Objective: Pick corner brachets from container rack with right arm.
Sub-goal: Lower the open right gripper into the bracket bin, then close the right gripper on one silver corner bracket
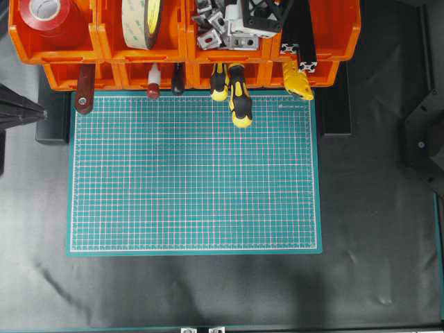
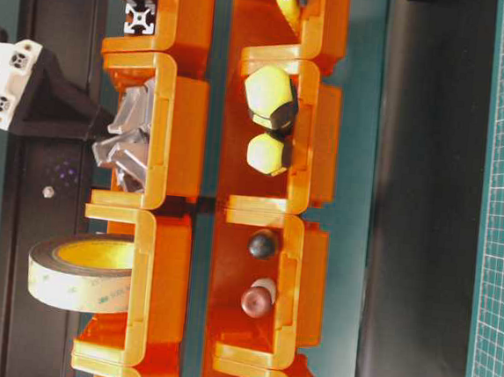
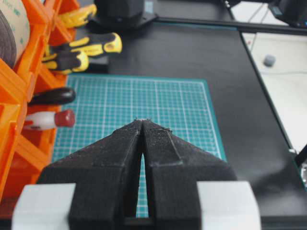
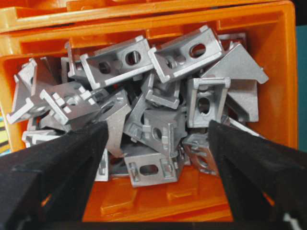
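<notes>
R gripper (image 4: 153, 158) hangs over the bin of corner brachets (image 4: 153, 110), fingers (image 4: 62, 163) spread wide either side of the pile, nothing grasped betw. them; tips just above or at the heap, contact can't be told. Brachets lie jumbled in one upper bin of the container rack (image 1: 173, 52), third from left in the overhead view, silver-grey w/ slotted holes. In the table-level view the right arm (image 2: 48, 100) reaches in from the left toward that same bin.

L gripper (image 3: 143, 129) is clenched, black fingertips pressed together w/ nothing in it, hovering left of the green cutting mat (image 1: 194, 173) on the black bench (image 1: 374, 229).

Other rack contents: red tape roll (image 1: 48, 17) far left bin, wide tape roll (image 1: 142, 21) next to it, black aluminium profiles (image 1: 298, 35) in the bin right of the brachets. Lower row: yellow-black screwdriver handles (image 1: 236, 94) stick out over the mat's top edge, plus a dark red handle (image 1: 84, 87) and a yellow tool (image 1: 297, 82).
</notes>
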